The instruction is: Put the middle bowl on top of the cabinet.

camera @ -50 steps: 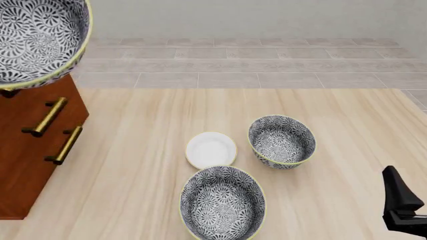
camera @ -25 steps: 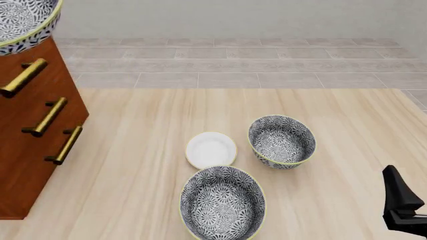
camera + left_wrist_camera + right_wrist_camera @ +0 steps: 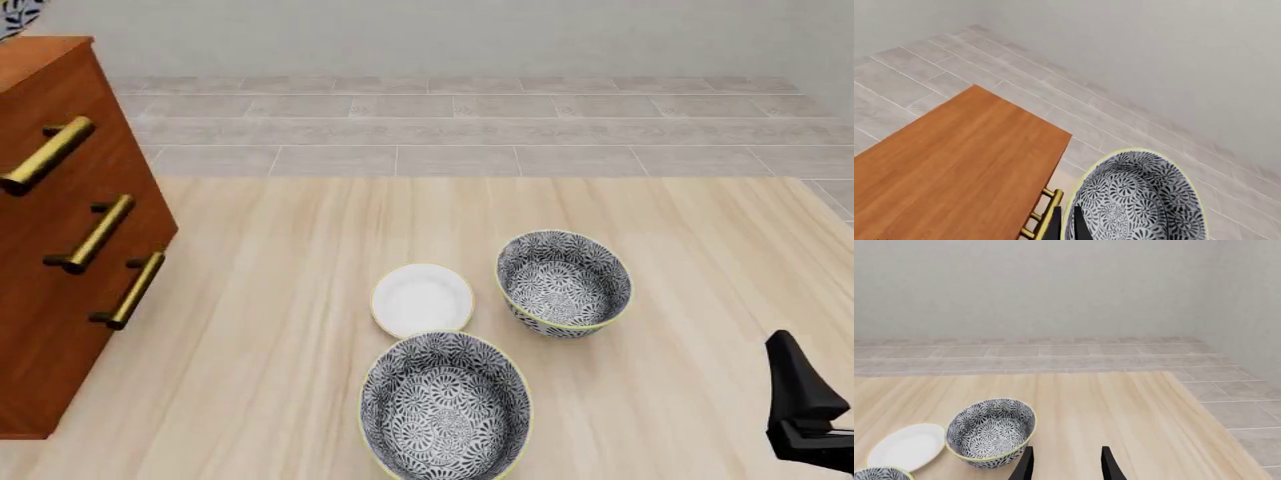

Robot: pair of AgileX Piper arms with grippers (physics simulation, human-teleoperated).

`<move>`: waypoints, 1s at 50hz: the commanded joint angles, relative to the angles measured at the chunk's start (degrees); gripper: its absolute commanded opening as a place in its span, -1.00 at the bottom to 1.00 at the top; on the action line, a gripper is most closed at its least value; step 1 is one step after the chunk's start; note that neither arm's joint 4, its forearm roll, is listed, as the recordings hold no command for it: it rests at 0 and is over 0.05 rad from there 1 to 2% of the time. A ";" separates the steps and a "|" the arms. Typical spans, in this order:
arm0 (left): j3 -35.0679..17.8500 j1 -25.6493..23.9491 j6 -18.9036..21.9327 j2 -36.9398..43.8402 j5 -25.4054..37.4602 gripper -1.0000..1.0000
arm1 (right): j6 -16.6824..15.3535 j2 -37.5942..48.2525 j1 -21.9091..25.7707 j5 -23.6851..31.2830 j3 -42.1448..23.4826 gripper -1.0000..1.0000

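The middle bowl (image 3: 1137, 200) is held aloft by the left gripper (image 3: 1066, 227), its jaws pinched on the rim, just off the front edge of the cabinet (image 3: 947, 175) top — carried, not yet set down. A shift over the wood and a lowering are judged next. The right gripper (image 3: 1065, 465) waits spread near the table's right edge — well apart

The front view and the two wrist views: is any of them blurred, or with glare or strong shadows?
Front view: sharp and evenly lit, no glare; only faint soft shade under the white dish. Left wrist view: the middle bowl and the cabinet top are crisp, without reflections. Right wrist view: equally sharp; the right gripper casts no visible shadow on the table.
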 commanded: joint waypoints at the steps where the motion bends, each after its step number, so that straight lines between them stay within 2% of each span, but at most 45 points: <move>1: -3.35 3.62 -1.46 2.23 1.00 -1.00 | 0.11 -0.21 -0.01 0.12 -0.04 1.00; 19: -6.47 8.31 -5.84 4.93 2.70 -1.00 | 0.01 -1.50 -0.10 1.45 -0.54 1.00; 32: -5.38 12.13 -8.55 5.91 1.47 -1.00 | -0.02 -1.60 -0.34 1.57 -0.53 1.00; 50: -5.39 14.83 -10.51 7.22 1.87 -1.00 | 0.25 -1.51 -0.56 1.37 -0.15 1.00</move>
